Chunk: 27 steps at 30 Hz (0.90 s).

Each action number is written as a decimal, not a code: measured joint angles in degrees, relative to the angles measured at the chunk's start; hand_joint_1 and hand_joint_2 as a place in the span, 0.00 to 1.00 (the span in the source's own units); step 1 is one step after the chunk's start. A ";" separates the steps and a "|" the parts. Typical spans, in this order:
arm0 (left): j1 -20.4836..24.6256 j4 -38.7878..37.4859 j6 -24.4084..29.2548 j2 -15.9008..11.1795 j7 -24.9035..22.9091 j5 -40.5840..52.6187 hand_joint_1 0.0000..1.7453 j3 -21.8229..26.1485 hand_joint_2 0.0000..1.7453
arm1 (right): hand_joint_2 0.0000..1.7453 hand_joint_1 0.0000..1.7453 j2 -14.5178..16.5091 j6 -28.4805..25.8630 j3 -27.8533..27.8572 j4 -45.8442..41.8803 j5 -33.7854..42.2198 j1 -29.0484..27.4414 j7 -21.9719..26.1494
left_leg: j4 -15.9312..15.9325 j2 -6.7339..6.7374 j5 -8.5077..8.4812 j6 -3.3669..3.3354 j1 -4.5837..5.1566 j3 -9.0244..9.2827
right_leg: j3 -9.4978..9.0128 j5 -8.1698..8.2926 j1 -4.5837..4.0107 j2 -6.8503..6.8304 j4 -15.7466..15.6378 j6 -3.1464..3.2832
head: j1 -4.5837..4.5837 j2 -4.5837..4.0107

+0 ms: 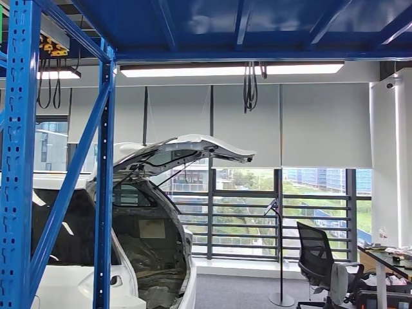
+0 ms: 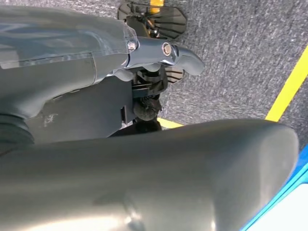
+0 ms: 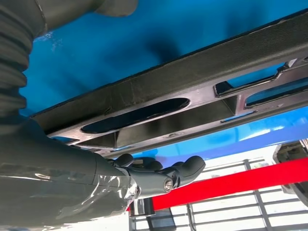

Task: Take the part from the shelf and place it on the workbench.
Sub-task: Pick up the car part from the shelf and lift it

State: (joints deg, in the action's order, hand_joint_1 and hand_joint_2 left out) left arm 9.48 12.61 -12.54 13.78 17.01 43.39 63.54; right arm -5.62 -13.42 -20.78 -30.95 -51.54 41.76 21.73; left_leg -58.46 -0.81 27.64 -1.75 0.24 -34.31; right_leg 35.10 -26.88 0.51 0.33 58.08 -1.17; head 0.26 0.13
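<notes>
A: Starting at the left, what does the head view give us?
B: The blue shelf upright [image 1: 19, 154] at the left edge, then a white car [image 1: 145, 212] with its tailgate raised, then windows, and an office chair [image 1: 318, 261] beside a desk [image 1: 389, 257] at the far right. Whether that desk is the workbench, I cannot tell.

A: And the left hand?
B: The left wrist view looks down at grey carpet [image 2: 236, 57] with a yellow floor line [image 2: 288, 86]. The left hand [image 2: 152, 72] hangs with the thumb sticking out and nothing between the fingers. The darker fingers look curled in rather than spread, though the cover hides much of them.

A: The right?
B: The right wrist view shows what the others do not: the part [image 3: 174, 106], a long black moulded piece with slots, lying against the blue shelf surface [image 3: 109, 53]. The right hand [image 3: 156, 173] is just under its edge, thumb extended, fingers curled up toward it. I cannot tell whether they actually clamp it or merely touch it.

A: So how far along?
B: Early, I judge. The part is at the shelf, the grasp is being made or only just made, and lifting it out, carrying it and setting it on the workbench all remain
</notes>
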 joint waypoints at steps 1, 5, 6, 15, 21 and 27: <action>0.01 0.00 0.13 0.00 0.42 0.13 0.00 -0.10 0.00 | 1.00 0.00 -0.01 -0.01 0.06 -0.01 -0.02 -0.04 0.00 | 0.00 0.00 0.00 0.00 0.00 0.01 | 0.00 0.00 0.00 0.00 0.00 0.00 | 0.00 0.00; 0.10 0.00 0.98 0.02 1.75 0.52 0.00 -0.78 0.00 | 1.00 0.00 -0.16 -0.06 0.64 -0.19 -0.07 -0.37 -0.01 | 0.00 0.00 0.00 0.00 0.00 0.03 | -0.04 0.00 0.00 0.00 0.00 0.00 | 0.00 0.00; 0.14 0.00 1.09 0.01 1.85 0.56 0.00 -0.95 0.00 | 1.00 0.00 -0.22 -0.08 0.80 -0.27 -0.08 -0.48 -0.01 | 0.00 0.00 0.00 0.00 0.00 0.05 | -0.05 0.00 0.00 0.00 0.00 0.00 | 0.00 0.00; 0.28 0.00 0.52 0.01 1.58 0.28 0.00 -1.27 0.00 | 1.00 0.00 -0.32 0.16 1.38 -0.71 -0.57 -0.82 -0.02 | 0.00 0.01 0.00 0.00 0.00 0.13 | -0.14 0.00 0.00 0.01 0.00 0.00 | 0.00 0.00; 0.28 0.00 0.42 0.02 1.24 0.04 0.00 -1.27 0.00 | 1.00 0.00 -0.32 0.26 1.42 -0.72 -0.73 -0.82 -0.01 | 0.00 0.01 0.00 0.00 0.00 0.15 | -0.16 0.00 0.00 0.01 0.00 0.00 | 0.00 0.00; 0.27 0.00 0.43 0.02 1.00 -0.02 0.00 -1.27 0.00 | 1.00 0.00 -0.32 0.92 1.78 -0.72 -0.40 -0.84 0.39 | 0.00 0.01 0.00 0.00 0.00 0.16 | -0.17 0.00 0.00 0.01 0.00 0.00 | 0.00 0.00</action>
State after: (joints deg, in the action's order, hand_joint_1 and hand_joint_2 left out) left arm 9.76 12.61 -12.11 13.79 18.01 43.36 62.27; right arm -5.95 -12.50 -19.00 -31.67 -51.94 40.93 22.11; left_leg -58.46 -0.80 27.64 -1.75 0.25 -34.15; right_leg 34.93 -26.88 0.51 0.33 58.08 -1.17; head 0.26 0.13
